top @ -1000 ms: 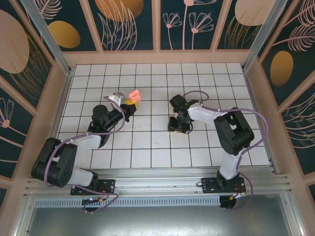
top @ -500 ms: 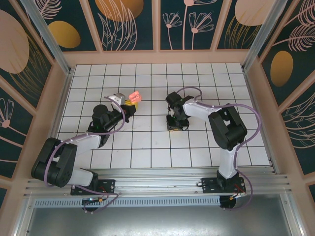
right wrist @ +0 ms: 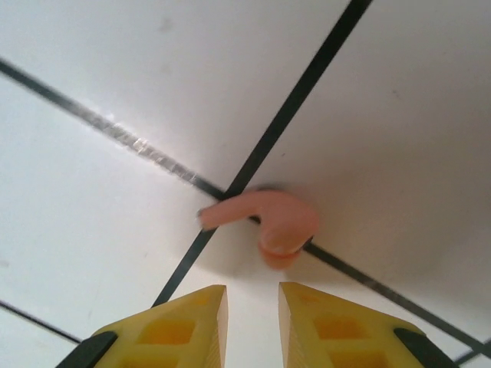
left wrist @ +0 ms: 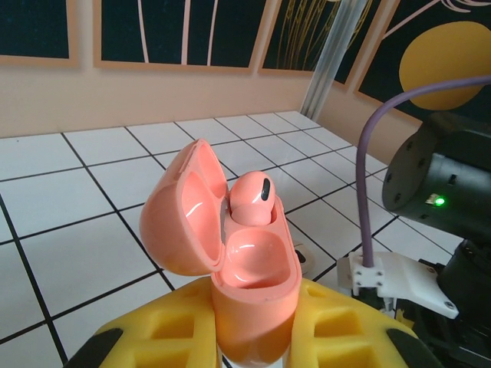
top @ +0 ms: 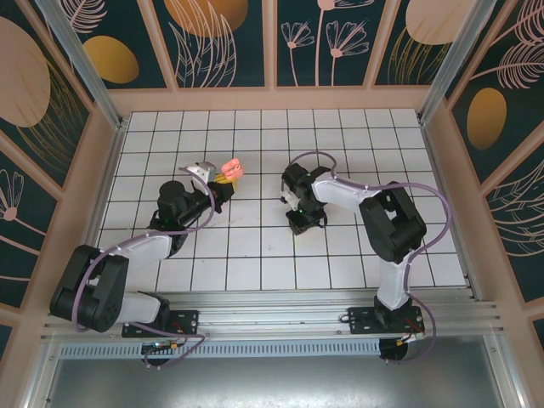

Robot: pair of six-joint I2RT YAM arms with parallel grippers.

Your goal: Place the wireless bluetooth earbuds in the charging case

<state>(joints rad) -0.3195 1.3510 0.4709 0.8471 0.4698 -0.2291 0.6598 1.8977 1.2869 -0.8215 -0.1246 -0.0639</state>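
Holding charging case (left wrist: 230,253) w/ left gripper (left wrist: 249,331). Right gripper (right wrist: 252,314) hovering narrow, empty, near earbud (right wrist: 268,218): tiny, light, prob slippery; pinching round head looking best.

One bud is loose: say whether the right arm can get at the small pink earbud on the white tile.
Probably yes: the small pink earbud lies bare on the white tile just beyond the right end effector, nothing in the way.
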